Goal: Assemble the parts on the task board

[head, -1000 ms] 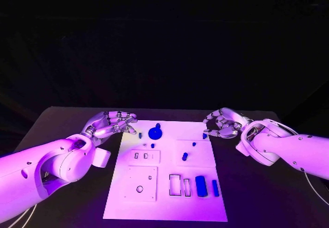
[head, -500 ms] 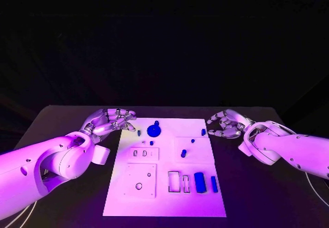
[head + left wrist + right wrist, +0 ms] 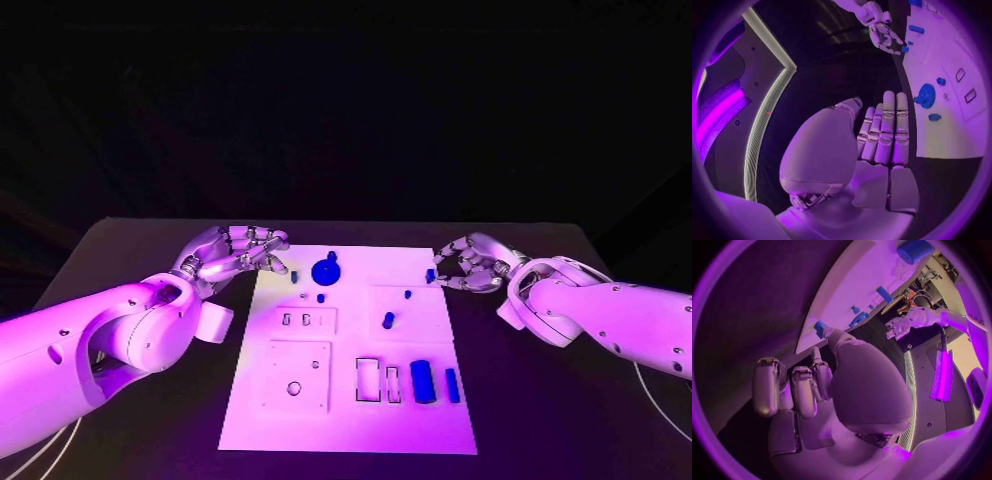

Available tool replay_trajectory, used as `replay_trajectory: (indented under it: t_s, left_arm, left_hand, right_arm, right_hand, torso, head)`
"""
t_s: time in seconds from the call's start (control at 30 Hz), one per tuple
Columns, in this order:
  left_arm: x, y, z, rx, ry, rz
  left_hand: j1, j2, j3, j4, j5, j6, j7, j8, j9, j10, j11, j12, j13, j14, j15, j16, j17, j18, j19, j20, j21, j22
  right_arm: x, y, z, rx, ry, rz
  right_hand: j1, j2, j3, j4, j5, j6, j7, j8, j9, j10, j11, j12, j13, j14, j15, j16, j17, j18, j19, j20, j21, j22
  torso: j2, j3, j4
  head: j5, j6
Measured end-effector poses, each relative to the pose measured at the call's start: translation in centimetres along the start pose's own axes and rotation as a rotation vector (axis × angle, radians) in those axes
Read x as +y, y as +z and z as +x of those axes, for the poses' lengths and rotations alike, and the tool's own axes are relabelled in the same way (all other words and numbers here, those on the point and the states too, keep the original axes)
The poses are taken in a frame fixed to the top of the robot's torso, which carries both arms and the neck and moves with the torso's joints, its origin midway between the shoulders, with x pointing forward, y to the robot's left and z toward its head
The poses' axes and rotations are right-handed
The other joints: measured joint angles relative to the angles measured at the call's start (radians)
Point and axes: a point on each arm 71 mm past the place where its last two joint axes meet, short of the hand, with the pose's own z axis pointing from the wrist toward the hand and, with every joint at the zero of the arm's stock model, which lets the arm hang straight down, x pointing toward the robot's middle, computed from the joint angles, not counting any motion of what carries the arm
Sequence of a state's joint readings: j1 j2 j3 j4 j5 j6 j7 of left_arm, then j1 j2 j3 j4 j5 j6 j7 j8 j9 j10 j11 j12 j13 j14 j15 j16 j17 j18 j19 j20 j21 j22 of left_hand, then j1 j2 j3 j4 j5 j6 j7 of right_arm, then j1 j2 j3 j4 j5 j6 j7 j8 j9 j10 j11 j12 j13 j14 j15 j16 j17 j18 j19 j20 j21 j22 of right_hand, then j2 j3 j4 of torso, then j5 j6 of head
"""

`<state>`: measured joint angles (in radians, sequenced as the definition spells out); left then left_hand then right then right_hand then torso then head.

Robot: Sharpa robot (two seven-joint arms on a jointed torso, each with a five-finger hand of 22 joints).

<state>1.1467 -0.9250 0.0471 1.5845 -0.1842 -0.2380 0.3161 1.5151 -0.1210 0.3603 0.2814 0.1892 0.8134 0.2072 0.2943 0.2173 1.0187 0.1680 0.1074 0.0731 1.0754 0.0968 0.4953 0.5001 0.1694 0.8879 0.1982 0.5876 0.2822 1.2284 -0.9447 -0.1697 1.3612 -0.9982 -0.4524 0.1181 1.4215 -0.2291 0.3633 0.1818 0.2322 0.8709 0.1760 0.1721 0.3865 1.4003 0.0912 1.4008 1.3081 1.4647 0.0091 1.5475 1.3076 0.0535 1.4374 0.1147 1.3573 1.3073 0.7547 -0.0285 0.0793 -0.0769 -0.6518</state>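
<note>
Evidently, the right hand [image 3: 473,263] is reaching for a small blue peg [image 3: 430,276] at the task board's [image 3: 346,420] far right edge, presumably to lift it toward a socket. The left hand [image 3: 231,254], fingers extended together and holding nothing, is hovering off the far left corner, near the blue round knob [image 3: 326,271]. Its wrist view is confirming the empty palm; the right wrist view is showing a fingertip close to the peg [image 3: 820,328].

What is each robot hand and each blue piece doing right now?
left hand: fingers apart, holding nothing, beside the board's far left corner.
right hand: a fingertip at the small blue piece on the board's right edge.
round blue part: lying on the task board, untouched.
two long blue blocks: lying side by side, untouched.
</note>
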Motion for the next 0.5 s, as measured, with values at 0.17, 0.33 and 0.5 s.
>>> replay_trajectory:
  t_s: [0.17, 0.33, 0.5]
  left_arm:
    - [0.01, 0.0, -0.01, 0.001, 0.0, 0.0]
    - [0.01, -0.01, -0.03, 0.001, 0.0, 0.0]
    - [0.02, -0.02, -0.05, 0.001, 0.0, -0.001]
  left_hand:
    - [0.0, 0.0, 0.0, 0.0, 0.0, 0.0, 0.0, 0.0, 0.0, 0.0, 0.0, 0.0, 0.0, 0.0, 0.0, 0.0, 0.0, 0.0, 0.0, 0.0, 0.0, 0.0]
    - [0.0, 0.0, 0.0, 0.0, 0.0, 0.0, 0.0, 0.0, 0.0, 0.0, 0.0, 0.0, 0.0, 0.0, 0.0, 0.0, 0.0, 0.0, 0.0, 0.0, 0.0, 0.0]
    - [0.0, 0.0, 0.003, -0.003, 0.0, 0.0, 0.0, 0.0, 0.001, 0.0, 0.0, 0.0, 0.001, 0.0, 0.0, 0.0, 0.002, 0.0, 0.0, 0.0, 0.0, 0.0]
  right_arm:
    - [0.2, 0.13, 0.32, 0.009, 0.002, -0.005]
    - [0.3, 0.18, 0.5, 0.017, 0.001, -0.008]
    - [0.41, 0.23, 0.71, 0.024, 0.0, -0.011]
  right_hand:
    - [0.003, 0.003, 0.0, 0.0, 0.0, 0.0, 0.0, 0.0, 0.0, 0.0, 0.0, 0.0, 0.0, 0.0, 0.0, 0.0, 0.0, 0.0, 0.0, 0.0, 0.0, 0.0]
    - [0.004, 0.004, 0.003, -0.003, 0.004, 0.0, 0.0, 0.0, 0.0, 0.0, 0.0, 0.0, 0.0, 0.0, 0.0, 0.0, 0.0, 0.0, 0.0, 0.0, 0.0, 0.001]
    - [0.004, 0.004, 0.005, -0.005, 0.004, 0.0, 0.0, 0.0, 0.0, 0.0, 0.0, 0.0, 0.0, 0.0, 0.0, 0.0, 0.0, 0.0, 0.0, 0.0, 0.0, 0.001]
  torso:
    - [0.0, -0.0007, 0.0008]
    - [-0.001, -0.0015, 0.0014]
    - [-0.001, -0.0013, -0.0001]
  head:
    - [0.0, -0.002]
    - [-0.001, -0.004]
    - [0.0, -0.005]
